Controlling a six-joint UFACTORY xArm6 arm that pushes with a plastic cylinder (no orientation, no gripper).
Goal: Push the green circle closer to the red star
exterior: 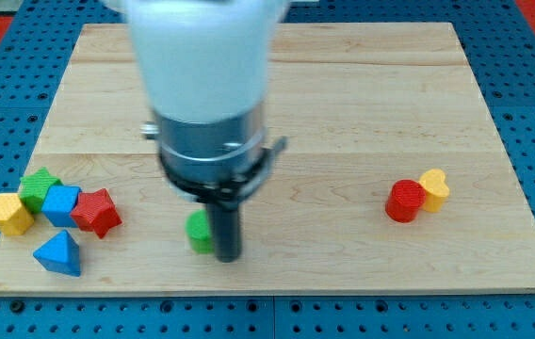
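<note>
The green circle [199,232] lies low on the wooden board, left of the middle, partly hidden by my rod. My tip [228,256] stands right against the green circle's right side, touching or nearly touching it. The red star [96,211] lies further toward the view's left, in a cluster of blocks, with a gap of bare board between it and the green circle. The arm's white and grey body [209,94] hides the board's upper middle.
By the red star lie a blue cube [61,204], a green block [39,187], a yellow block [9,214] and a blue triangle [58,253]. At the view's right lie a red block [405,201] and a yellow heart [433,188]. The board's bottom edge [267,291] is near.
</note>
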